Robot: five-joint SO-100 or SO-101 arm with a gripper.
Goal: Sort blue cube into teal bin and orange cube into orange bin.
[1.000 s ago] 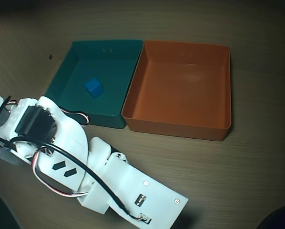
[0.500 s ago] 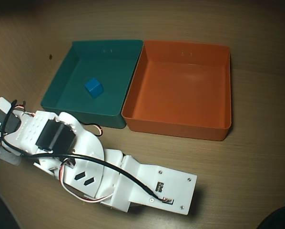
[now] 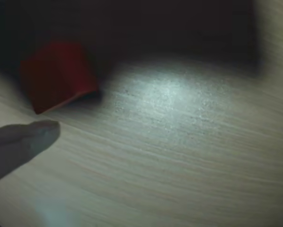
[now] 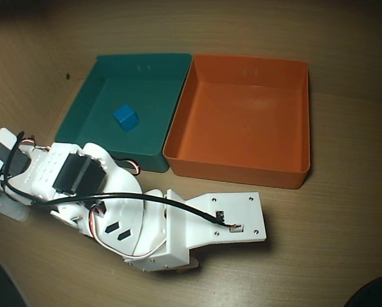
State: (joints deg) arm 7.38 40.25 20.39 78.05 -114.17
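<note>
The wooden table (image 4: 344, 211) holds two big square bins that touch side by side in the overhead view, the teal bin (image 4: 82, 105) on the left and the orange bin (image 4: 242, 166) on the right, and the white robot arm (image 4: 146, 224) lies low in front of them. The little blue cube (image 4: 125, 117) sits inside the teal bin, and the orange cube (image 3: 56, 75) rests on the table in the wrist view (it looks dark red in the shadow), just above one gray finger (image 3: 23, 142). The end effector is mostly hidden, so I cannot tell if it is wide or narrow.
</note>
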